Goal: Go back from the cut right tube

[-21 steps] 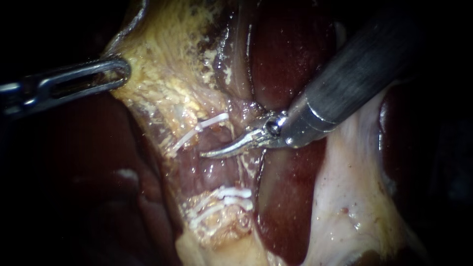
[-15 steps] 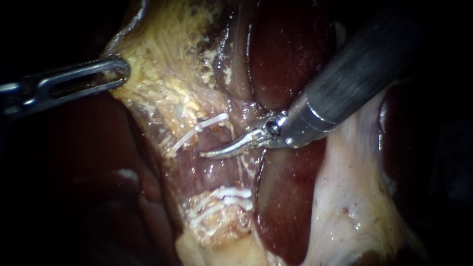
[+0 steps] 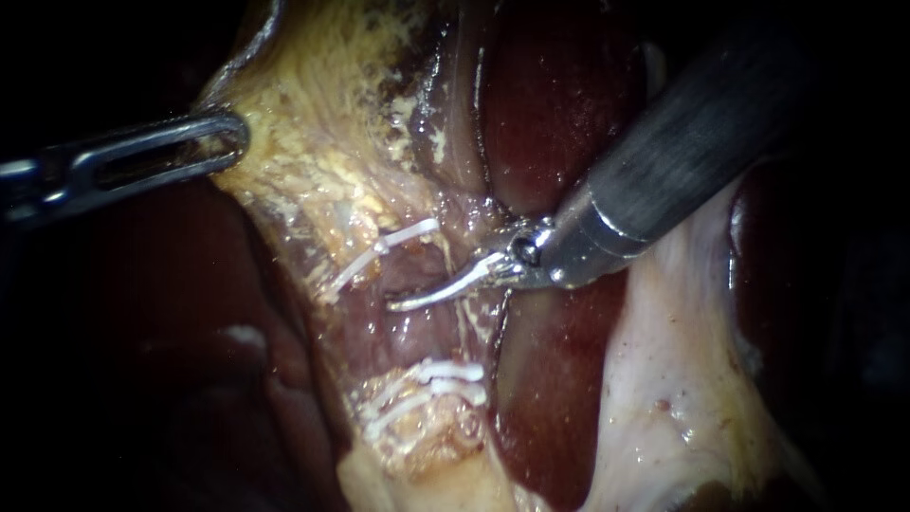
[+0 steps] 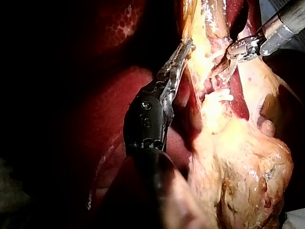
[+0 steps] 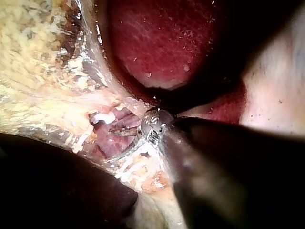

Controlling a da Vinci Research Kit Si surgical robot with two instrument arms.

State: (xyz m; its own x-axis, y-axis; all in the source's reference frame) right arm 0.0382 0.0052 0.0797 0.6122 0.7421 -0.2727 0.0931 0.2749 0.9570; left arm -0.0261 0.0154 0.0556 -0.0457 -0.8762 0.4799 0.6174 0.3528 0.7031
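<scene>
Dark red liver (image 3: pixel 559 104) backs everything, with yellow fatty tissue (image 3: pixel 313 142) draped over it. The endoscope and left wrist views show my right instrument (image 3: pixel 403 301) as curved blades, claw open, holding nothing. Its tip lies over the clipped tube (image 3: pixel 412 332), between one white clip (image 3: pixel 393 244) above and a clip pair (image 3: pixel 431 377) below; I cannot make out the cut itself. Left wrist view shows the toothed claw of my left instrument (image 4: pixel 185 47), clamped on the edge of the yellow fatty tissue. Right wrist view: blades mostly blurred, one clip just ahead of them.
</scene>
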